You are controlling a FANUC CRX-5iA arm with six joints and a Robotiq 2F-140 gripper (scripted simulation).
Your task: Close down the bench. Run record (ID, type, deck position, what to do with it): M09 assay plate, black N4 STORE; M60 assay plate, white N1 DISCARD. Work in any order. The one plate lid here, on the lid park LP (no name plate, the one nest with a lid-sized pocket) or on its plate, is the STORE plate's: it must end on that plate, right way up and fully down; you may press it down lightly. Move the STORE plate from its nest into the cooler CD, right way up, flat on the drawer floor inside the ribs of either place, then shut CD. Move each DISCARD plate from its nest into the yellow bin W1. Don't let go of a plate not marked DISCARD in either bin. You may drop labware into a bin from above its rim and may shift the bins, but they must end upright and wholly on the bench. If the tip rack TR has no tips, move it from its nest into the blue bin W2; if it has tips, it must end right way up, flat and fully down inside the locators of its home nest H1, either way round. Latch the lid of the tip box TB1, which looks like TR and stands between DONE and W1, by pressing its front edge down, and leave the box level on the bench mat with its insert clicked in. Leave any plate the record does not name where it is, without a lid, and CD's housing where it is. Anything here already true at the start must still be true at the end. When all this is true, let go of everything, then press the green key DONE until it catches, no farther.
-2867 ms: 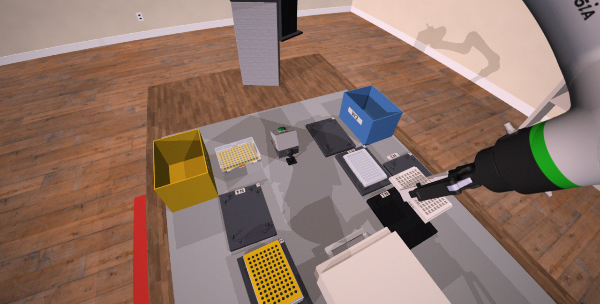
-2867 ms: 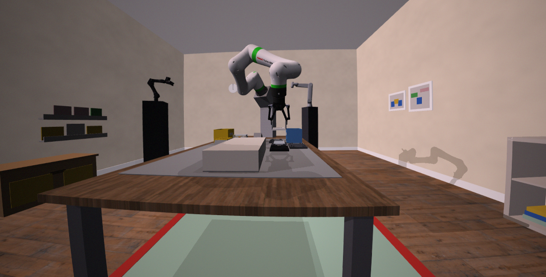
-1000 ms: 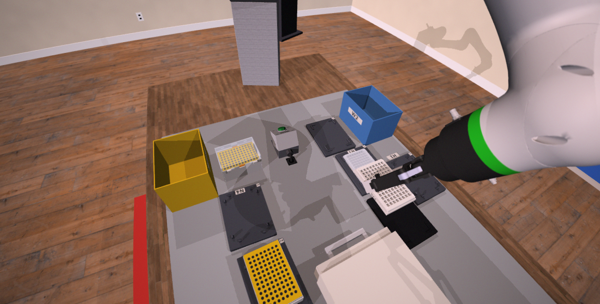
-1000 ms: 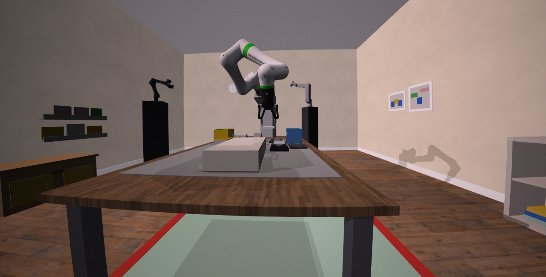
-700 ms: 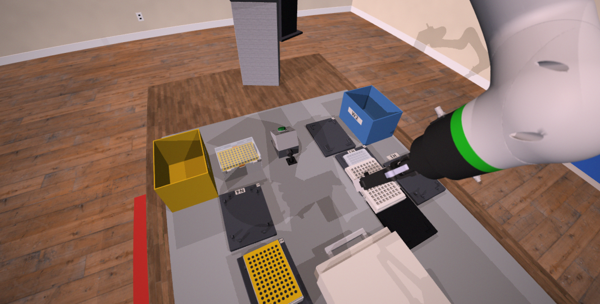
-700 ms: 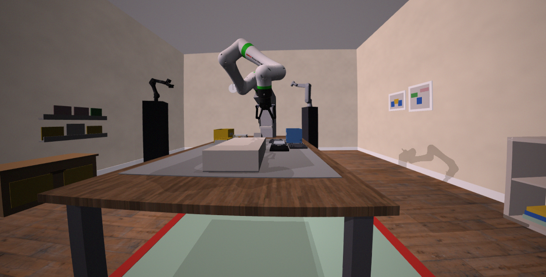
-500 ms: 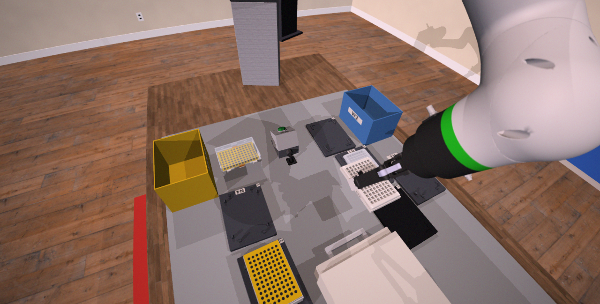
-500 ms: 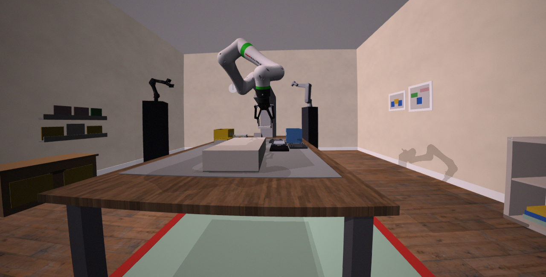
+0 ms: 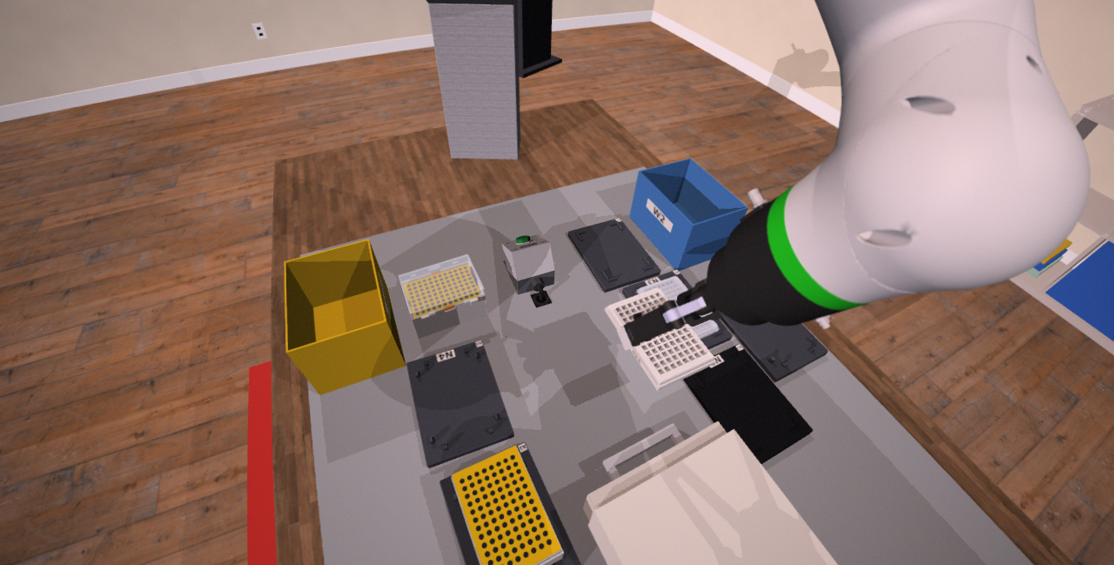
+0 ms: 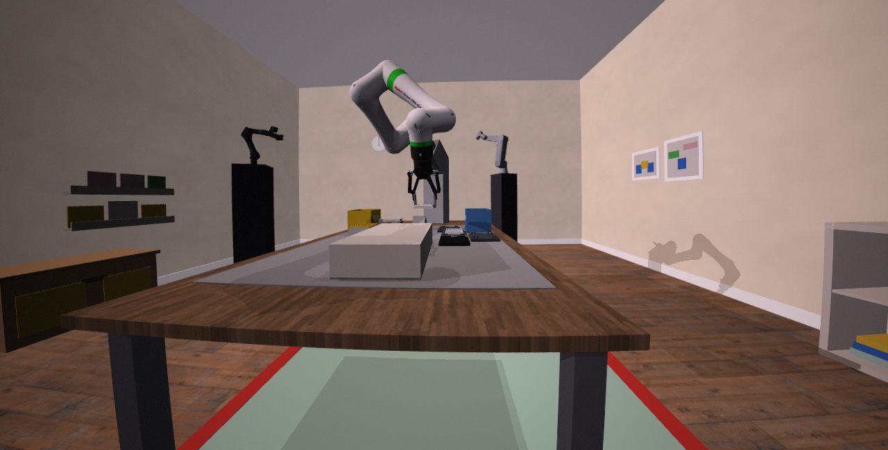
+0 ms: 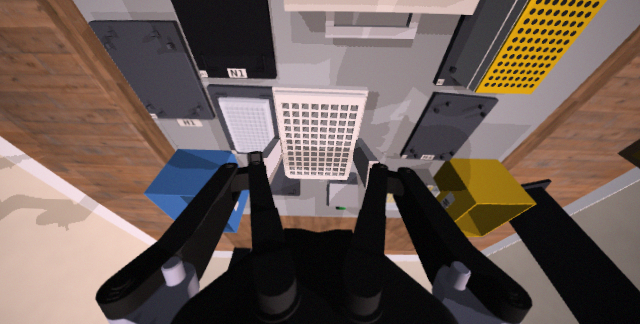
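My gripper (image 9: 668,319) is shut on a white gridded assay plate (image 9: 661,337) and holds it level above the bench, over the nests at the right side. In the wrist view the plate (image 11: 319,131) sits between my fingers, held across its short side. In the exterior view my gripper (image 10: 424,199) hangs well above the bench. The yellow bin W1 (image 9: 338,316) stands open at the left, but at the right in the wrist view (image 11: 480,194). The N4 nest (image 9: 459,401) is bare. A flat black slab (image 9: 748,406) lies by the N1 label.
Blue bin W2 (image 9: 685,211) stands at the back right. Another finer white plate (image 11: 247,124) sits in a nest under my gripper. The clear-lidded tip box TB1 (image 9: 440,285) and DONE key (image 9: 523,238) stand at the back. A yellow rack (image 9: 506,511) and the cooler CD (image 9: 701,499) are in front.
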